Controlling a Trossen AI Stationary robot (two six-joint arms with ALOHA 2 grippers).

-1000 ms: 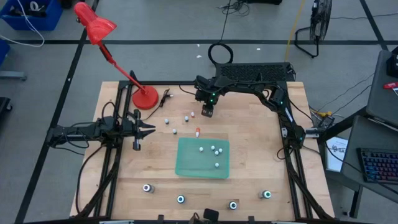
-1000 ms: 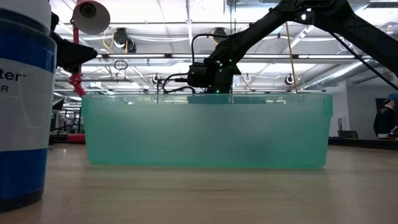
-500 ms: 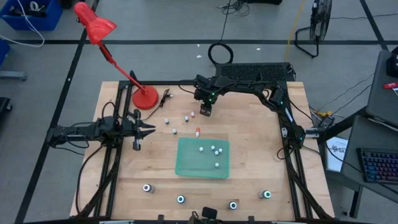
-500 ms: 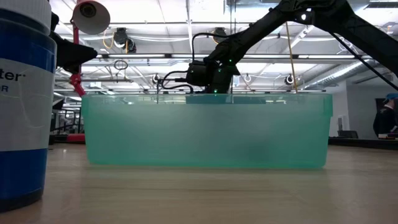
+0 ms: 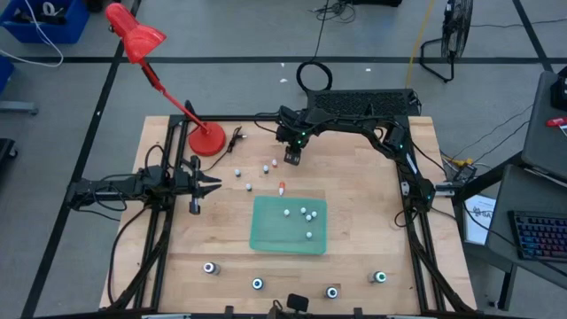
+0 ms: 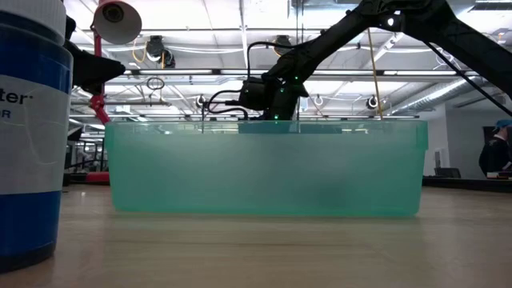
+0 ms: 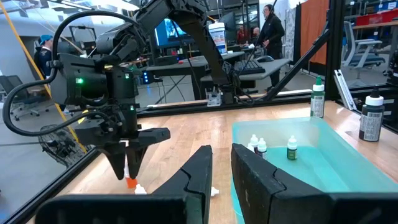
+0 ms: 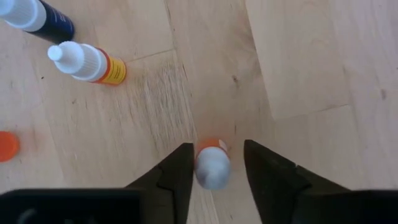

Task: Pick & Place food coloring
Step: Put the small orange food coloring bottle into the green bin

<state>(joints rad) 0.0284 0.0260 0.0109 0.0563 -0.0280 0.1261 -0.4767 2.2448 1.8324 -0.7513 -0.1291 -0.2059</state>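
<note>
Five bottles [image 5: 302, 215] sit inside the green bin [image 5: 266, 237]; beyond it, right gripper [image 8: 215, 167] straddles an upright orange-banded bottle [image 8: 212, 164], fingers spread.

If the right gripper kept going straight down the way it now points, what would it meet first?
The right gripper points down at the table, with a small white-capped bottle standing between its open fingers. Going straight on, it would straddle that bottle and probably touch the wooden table first; the depth is hard to judge.
</note>
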